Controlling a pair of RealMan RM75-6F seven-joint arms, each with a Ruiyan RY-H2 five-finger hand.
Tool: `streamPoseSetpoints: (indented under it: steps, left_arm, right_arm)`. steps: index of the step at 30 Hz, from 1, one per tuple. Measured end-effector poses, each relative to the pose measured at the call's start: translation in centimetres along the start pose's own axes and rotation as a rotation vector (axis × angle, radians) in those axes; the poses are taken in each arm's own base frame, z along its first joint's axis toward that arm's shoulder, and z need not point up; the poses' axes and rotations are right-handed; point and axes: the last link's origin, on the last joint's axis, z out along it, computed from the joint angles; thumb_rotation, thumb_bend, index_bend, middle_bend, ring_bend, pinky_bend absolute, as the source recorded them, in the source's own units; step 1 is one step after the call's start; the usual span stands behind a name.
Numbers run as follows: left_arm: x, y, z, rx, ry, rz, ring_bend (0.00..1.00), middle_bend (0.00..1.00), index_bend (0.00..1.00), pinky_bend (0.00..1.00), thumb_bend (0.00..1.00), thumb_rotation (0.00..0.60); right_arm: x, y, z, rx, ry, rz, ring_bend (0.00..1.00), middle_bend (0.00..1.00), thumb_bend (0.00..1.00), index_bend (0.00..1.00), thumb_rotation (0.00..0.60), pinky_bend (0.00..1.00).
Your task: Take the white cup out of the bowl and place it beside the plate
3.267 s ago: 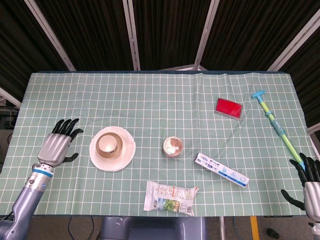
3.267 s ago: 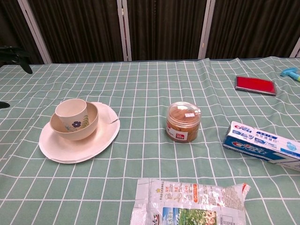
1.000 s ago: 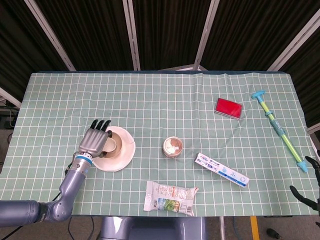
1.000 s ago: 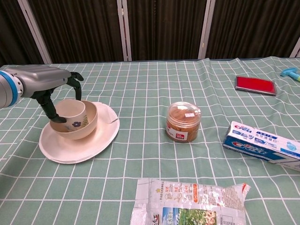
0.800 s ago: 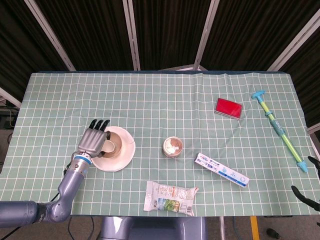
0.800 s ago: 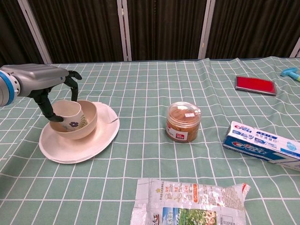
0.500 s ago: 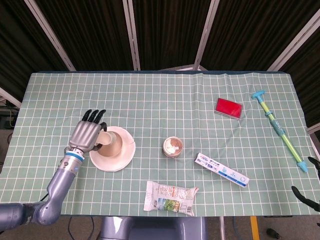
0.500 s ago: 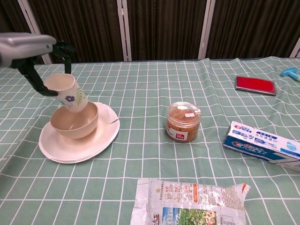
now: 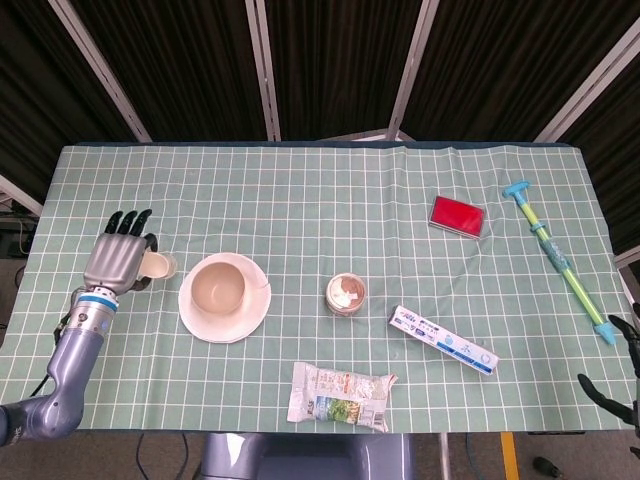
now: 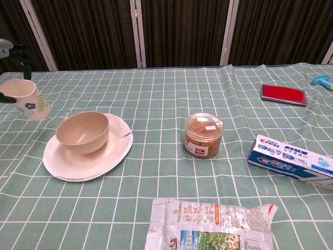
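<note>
My left hand (image 9: 118, 259) holds the white cup (image 9: 158, 266) left of the plate (image 9: 250, 318), a short gap away from its rim. In the chest view the cup (image 10: 28, 100) is tilted, with a blue flower on its side, and dark fingers (image 10: 20, 52) show at the left edge. I cannot tell whether its base touches the cloth. The tan bowl (image 9: 222, 289) sits empty on the white plate; the chest view shows the bowl (image 10: 82, 132) and the plate (image 10: 104, 156) too. Only the spread fingers of my right hand (image 9: 615, 360) show at the lower right corner, holding nothing.
A lidded snack jar (image 9: 345, 294) stands right of the plate. A toothpaste box (image 9: 443, 340) and a snack bag (image 9: 338, 397) lie near the front edge. A red case (image 9: 458, 216) and a teal-green stick (image 9: 556, 256) lie at the right.
My left hand lifted the cup out of the bowl and carried it left, past the plate's rim. The bowl now sits empty. The right hand rose a little.
</note>
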Motion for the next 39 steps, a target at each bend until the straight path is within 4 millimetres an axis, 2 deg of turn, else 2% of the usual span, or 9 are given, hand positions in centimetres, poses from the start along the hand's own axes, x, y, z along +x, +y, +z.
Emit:
streamPoseSetpoints:
  steps: [6,10,12,16,23,28,32,35,39]
  left_arm:
    - [-3.4,-1.5,0.5,0.027,-0.065,0.017,0.00,0.00,0.40,0.00,0.25,0.600]
    - [-4.6,-1.8,0.4,0.027,-0.084,0.009,0.00,0.00,0.35,0.00,0.25,0.600]
    - [-4.8,-1.9,0.4,0.027,-0.091,0.010,0.00,0.00,0.28,0.00,0.25,0.600]
    - [-5.1,-2.1,0.3,0.029,-0.109,0.012,0.00,0.00,0.03,0.00,0.25,0.600]
    - [-4.6,-2.7,-0.3,0.037,-0.096,-0.023,0.00,0.00,0.00,0.00,0.24,0.600]
    - [-3.8,-3.5,-2.0,0.013,-0.031,-0.119,0.00,0.00,0.00,0.00,0.24,0.600]
    - [-3.8,-4.5,-4.3,-0.004,0.053,-0.184,0.00,0.00,0.00,0.00,0.24,0.600]
    - [-4.1,-5.5,-6.5,-0.010,0.134,-0.208,0.00,0.00,0.00,0.00,0.24,0.600]
    - [-5.7,-7.1,-10.2,0.008,0.242,-0.217,0.00,0.00,0.00,0.00,0.24,0.600]
  right_arm:
    - [-0.4,-0.3,0.0,0.007,-0.011,-0.005,0.00,0.00,0.09,0.15,0.600,0.00]
    - [-0.5,-0.4,0.1,0.008,-0.011,-0.006,0.00,0.00,0.09,0.15,0.600,0.00]
    - [-0.5,-0.4,0.1,0.009,-0.010,-0.004,0.00,0.00,0.09,0.15,0.600,0.00]
    - [-0.4,-0.4,0.1,0.009,-0.006,-0.002,0.00,0.00,0.09,0.15,0.600,0.00]
    - [-0.5,-0.4,0.0,0.013,-0.011,-0.010,0.00,0.00,0.09,0.15,0.600,0.00]
    - [-0.6,-0.3,-0.1,0.010,-0.020,-0.022,0.00,0.00,0.09,0.15,0.600,0.00]
    - [-0.9,-0.1,0.0,0.006,-0.044,-0.051,0.00,0.00,0.09,0.15,0.600,0.00]
    - [-1.1,0.0,0.1,0.010,-0.056,-0.085,0.00,0.00,0.09,0.15,0.600,0.00]
    - [-1.7,0.5,0.2,0.009,-0.075,-0.141,0.00,0.00,0.09,0.15,0.600,0.00]
